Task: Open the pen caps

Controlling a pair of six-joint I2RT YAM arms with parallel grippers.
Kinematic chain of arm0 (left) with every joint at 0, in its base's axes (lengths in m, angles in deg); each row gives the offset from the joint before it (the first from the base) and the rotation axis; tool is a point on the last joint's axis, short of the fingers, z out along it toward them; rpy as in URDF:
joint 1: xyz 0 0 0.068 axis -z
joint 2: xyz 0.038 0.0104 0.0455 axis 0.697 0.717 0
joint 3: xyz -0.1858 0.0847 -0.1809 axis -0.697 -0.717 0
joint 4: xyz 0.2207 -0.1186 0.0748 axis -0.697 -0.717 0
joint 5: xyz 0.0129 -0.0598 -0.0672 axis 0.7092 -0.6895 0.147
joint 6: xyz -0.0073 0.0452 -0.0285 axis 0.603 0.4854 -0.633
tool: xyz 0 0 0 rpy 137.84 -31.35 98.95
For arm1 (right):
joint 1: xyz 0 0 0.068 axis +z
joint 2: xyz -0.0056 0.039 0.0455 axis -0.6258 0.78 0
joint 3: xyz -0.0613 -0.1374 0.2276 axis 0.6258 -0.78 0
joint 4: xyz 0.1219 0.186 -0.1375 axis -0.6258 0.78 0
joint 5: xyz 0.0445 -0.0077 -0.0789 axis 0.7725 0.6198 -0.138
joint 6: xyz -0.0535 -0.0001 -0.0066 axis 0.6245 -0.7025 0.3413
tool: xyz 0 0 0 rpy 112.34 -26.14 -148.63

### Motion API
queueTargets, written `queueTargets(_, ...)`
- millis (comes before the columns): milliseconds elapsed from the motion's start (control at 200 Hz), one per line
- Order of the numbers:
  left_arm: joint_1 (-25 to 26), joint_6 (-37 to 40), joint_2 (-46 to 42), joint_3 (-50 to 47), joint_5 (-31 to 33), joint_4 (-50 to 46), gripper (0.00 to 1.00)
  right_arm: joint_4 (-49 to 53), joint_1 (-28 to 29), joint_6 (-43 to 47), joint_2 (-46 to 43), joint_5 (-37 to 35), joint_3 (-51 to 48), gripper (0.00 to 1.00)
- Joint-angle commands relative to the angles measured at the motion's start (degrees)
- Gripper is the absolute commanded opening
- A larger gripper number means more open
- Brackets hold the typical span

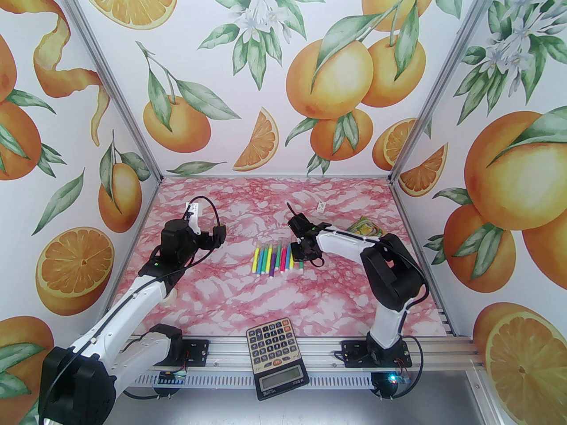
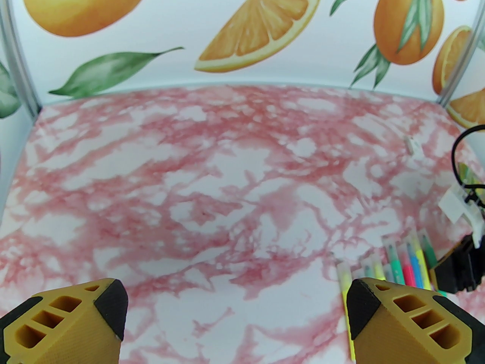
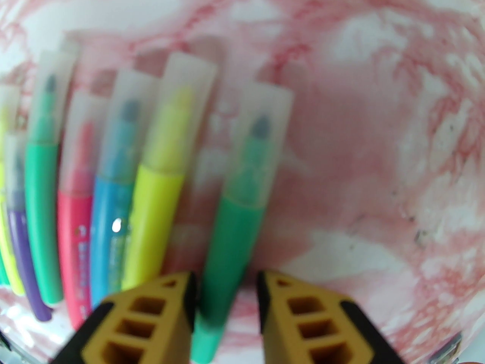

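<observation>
Beyond a calculator (image 1: 275, 348), felt-tip pens (image 1: 274, 260) lie in a row on the pink desk (image 1: 221, 290), pen caps (image 3: 261, 142) on, pointing away. Right jaws sit narrow astride the rightmost green pen (image 3: 231, 241); left jaws gape wide.

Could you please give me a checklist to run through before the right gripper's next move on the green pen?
1. Right gripper straddles the barrel of the green plastic felt-tip pen: ok.
2. Its jaws clamped on it: not ok, a gap shows beside one pad.
3. That pen's translucent plastic cap seated: ok.
4. Left gripper open and empty: ok.
5. Left gripper positioned at the cap: not ok, it hovers left of the pens.
</observation>
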Motion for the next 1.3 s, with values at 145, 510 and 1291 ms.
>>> queueTargets(145,0.24,-0.12,-0.81,-0.14,0.11,-1.10,1.00,4.85,0.33,0.91,3.28,-3.65,3.31,0.31)
queueTargets(510,0.24,-0.57,0.15,0.11,-1.67,-1.48,1.00,5.97,0.47,1.58,4.75,-4.40,4.33,0.24)
queueTargets(1291,1.82,-6.73,11.54,6.20,-18.17,4.54,0.97,-5.48,0.50,9.23,-12.21,3.89,-3.86,0.14)
